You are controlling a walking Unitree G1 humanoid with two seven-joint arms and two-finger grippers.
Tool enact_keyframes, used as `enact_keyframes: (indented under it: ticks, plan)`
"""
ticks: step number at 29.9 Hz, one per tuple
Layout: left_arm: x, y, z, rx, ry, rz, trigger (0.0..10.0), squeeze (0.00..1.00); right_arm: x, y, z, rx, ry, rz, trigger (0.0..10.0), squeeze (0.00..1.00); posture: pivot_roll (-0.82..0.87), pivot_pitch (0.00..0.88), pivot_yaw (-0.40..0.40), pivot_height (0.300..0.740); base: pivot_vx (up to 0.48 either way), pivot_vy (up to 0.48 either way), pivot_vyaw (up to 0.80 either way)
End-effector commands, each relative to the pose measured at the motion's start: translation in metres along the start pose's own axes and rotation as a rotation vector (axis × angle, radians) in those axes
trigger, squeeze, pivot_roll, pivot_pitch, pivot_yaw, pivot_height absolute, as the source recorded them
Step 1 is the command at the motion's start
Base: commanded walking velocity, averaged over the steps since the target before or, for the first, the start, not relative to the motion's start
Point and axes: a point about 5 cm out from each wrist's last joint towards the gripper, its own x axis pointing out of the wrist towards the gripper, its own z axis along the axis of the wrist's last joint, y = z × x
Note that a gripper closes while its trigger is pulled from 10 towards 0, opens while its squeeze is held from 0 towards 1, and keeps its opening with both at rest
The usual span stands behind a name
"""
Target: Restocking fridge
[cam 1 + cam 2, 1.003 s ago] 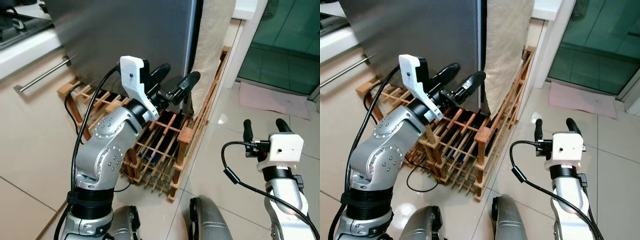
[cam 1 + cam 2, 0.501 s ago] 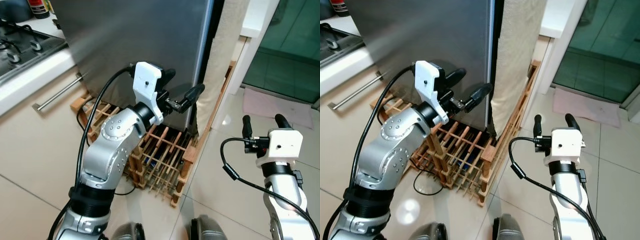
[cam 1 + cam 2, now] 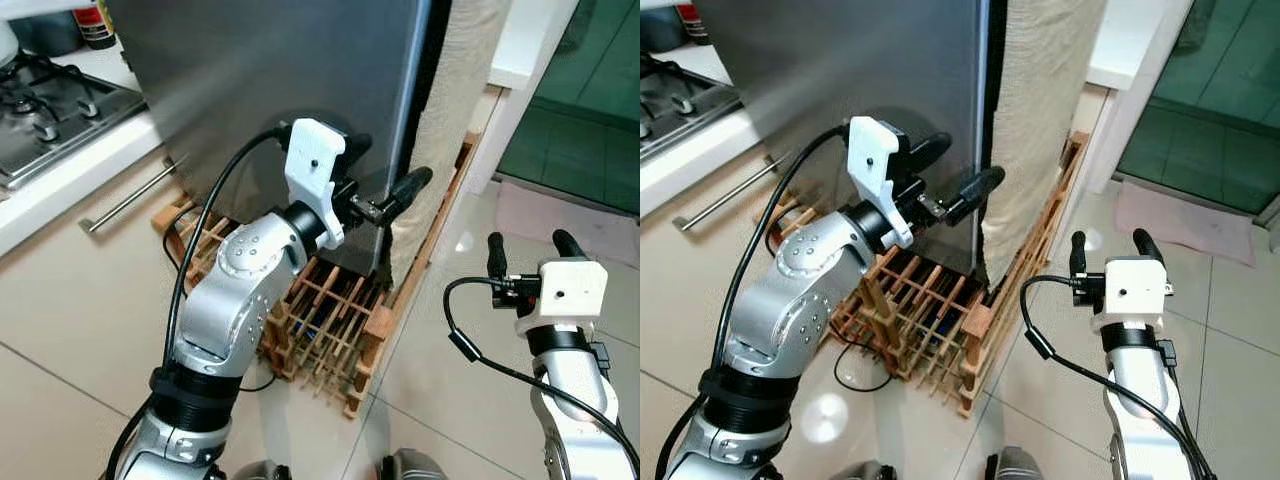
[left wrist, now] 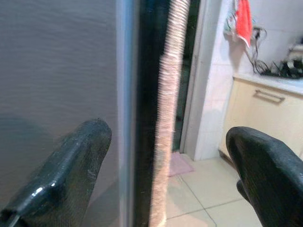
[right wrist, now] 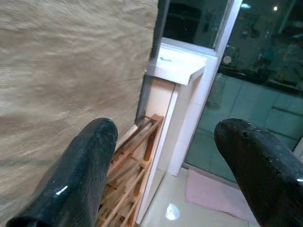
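**Left gripper lined up on the fridge door edge**

The fridge (image 3: pixel 270 90) stands shut, its grey steel door facing the robot, with a strip of beige cloth (image 3: pixel 1040 110) hanging down its right side. The left gripper (image 3: pixel 385 178) is raised to the door's right edge, fingers spread wide and holding nothing. In the left wrist view one finger (image 4: pixel 66 175) lies against the steel face while the other sits out past the cloth, so the dark seam and the door edge fall between them. That placement looks chosen to catch the edge and pull the door open, which restocking needs first; whether any finger actually touches the door I cannot tell.

The right gripper (image 3: pixel 1108 252) is held high over the tiled floor (image 3: pixel 480 340), well apart from the fridge, also wide open and empty, probably kept free for the goods later. No stock to load can be made out.

A wooden rack (image 3: pixel 320 320) lies against the fridge foot, just below the left arm, and could hinder the door's swing. A hob (image 3: pixel 50 110) sits on the counter to the left.
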Motion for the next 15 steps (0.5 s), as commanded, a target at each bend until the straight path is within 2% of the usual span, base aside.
enact_keyframes:
  ticks: [1,9,15]
  plan:
    - [0.002,-0.001,-0.005,0.007,0.032,-0.025,10.0,0.00,-0.003,-0.005,-0.003,0.016,0.027,-0.027,10.0,0.00,-0.21,0.044,0.039,0.727,0.000,0.000,0.00]
    - [-0.006,0.002,-0.027,-0.016,0.131,-0.021,10.0,0.00,-0.006,-0.005,-0.008,0.018,0.052,-0.033,10.0,0.00,-0.21,0.042,0.038,0.727,0.000,0.000,0.00]
    - [0.003,0.002,-0.042,-0.047,0.153,0.002,10.0,0.00,-0.004,-0.003,-0.009,0.018,0.055,-0.025,10.0,0.00,-0.21,0.036,0.035,0.727,0.000,0.000,0.00]
